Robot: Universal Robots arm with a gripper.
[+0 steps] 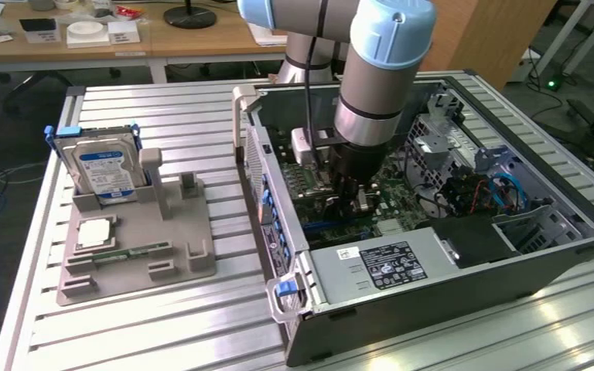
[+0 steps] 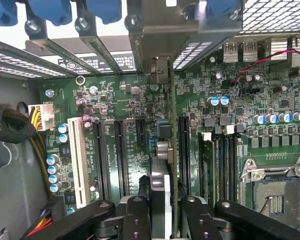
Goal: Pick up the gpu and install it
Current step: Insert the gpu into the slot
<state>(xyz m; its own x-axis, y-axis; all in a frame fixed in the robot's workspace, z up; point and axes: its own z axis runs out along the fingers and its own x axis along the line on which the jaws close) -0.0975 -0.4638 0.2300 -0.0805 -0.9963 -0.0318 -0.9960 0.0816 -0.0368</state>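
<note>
The claw (image 2: 160, 212) grips the gpu (image 2: 161, 180), a thin flat card seen edge-on, inside the open black metal computer case (image 1: 555, 251). The card stands upright over the green circuit board (image 2: 125, 95), between long black slots (image 2: 117, 155).

Slatted aluminium worktop (image 1: 173, 332).
Bears grey parts tray (image 1: 179, 229) toward exterior view's left, open computer case (image 1: 431, 309) just beside it.
</note>
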